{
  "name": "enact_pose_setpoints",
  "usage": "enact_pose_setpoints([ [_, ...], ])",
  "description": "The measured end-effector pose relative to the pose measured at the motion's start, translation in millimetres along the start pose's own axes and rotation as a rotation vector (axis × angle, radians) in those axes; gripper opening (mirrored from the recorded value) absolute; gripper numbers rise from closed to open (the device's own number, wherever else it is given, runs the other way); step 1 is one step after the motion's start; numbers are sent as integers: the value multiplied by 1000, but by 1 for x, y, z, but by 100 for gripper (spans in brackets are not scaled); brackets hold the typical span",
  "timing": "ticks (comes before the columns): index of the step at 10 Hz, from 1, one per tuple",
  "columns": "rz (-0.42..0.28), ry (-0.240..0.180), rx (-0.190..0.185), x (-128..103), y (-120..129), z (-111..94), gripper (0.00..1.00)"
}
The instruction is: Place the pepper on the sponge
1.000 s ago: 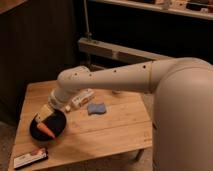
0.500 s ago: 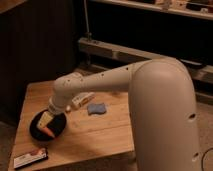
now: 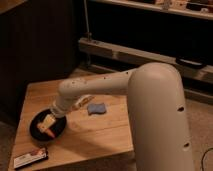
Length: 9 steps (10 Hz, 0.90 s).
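The orange-red pepper [image 3: 51, 133] lies in a black bowl [image 3: 36, 131] at the front left of the wooden table [image 3: 95, 135]. My gripper [image 3: 47, 122] hangs over the bowl, right above the pepper and touching or nearly touching it; I cannot tell which. The light-blue sponge [image 3: 96, 108] lies flat on the table to the right of the bowl, apart from the gripper. My white arm [image 3: 150, 100] reaches in from the right.
A flat white box with an orange label [image 3: 30, 158] lies at the table's front left corner, just below the bowl. Dark shelving and a metal rail [image 3: 125, 50] stand behind the table. The arm's large body hides the table's right side.
The arm has swung to the left and fills less of the right side. The gripper has dropped lower toward the bowl, down toward the pepper. The sponge and the box have not moved.
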State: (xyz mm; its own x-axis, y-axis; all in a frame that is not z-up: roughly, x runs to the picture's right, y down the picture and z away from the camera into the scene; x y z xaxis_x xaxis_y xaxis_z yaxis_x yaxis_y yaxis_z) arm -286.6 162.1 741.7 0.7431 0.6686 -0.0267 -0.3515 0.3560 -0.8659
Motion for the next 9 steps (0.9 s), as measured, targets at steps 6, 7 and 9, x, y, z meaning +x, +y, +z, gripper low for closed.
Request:
enact_pose_setpoints([
  [6,-11,23,-75,-3,3,39,80],
  [7,-15,27,-80,-5,2,43,80],
  [9,-42,65,-82,-11,5,56,80],
])
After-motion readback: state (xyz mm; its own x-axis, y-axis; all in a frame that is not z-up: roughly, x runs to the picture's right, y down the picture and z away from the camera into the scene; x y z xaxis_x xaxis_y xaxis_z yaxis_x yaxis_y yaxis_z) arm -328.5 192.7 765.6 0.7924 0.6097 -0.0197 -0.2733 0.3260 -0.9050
